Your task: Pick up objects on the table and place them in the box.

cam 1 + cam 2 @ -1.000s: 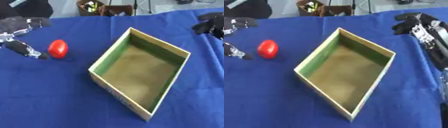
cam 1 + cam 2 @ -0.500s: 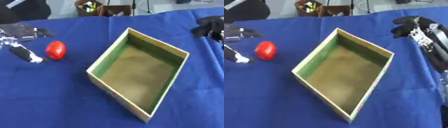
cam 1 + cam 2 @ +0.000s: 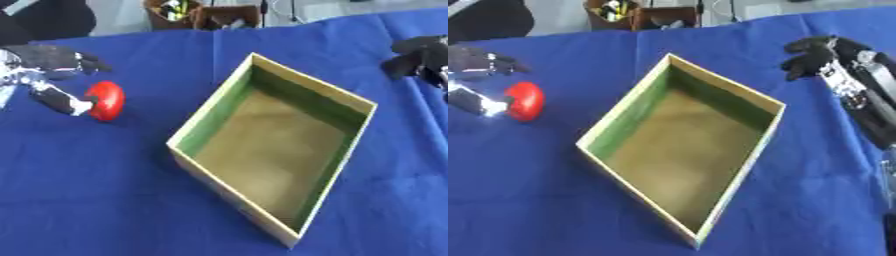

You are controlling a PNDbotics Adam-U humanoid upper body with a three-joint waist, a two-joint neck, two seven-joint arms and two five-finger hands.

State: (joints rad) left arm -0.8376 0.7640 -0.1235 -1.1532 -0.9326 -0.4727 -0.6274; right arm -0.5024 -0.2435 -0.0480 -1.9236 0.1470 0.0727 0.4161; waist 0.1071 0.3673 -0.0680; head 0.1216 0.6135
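A red rounded object (image 3: 106, 100) lies on the blue cloth at the left. My left hand (image 3: 42, 65) is right beside it, open. Its thumb (image 3: 59, 100) reaches the object's left side, and its fingers (image 3: 72, 59) spread just above and behind the object without curling round it. An open-topped box (image 3: 273, 150) with green inner walls and a brown floor stands askew in the middle, with nothing in it. My right hand (image 3: 826, 54) hangs over the cloth beyond the box's far right corner, fingers relaxed and holding nothing.
A blue cloth (image 3: 96, 190) covers the whole table. At the far edge stands a brown container (image 3: 179, 11) with small items in it. A dark shape (image 3: 48, 19) sits behind the far left corner.
My left hand has come down and in towards the red object, its thumb now at the object's side. The box and my right hand have barely shifted.
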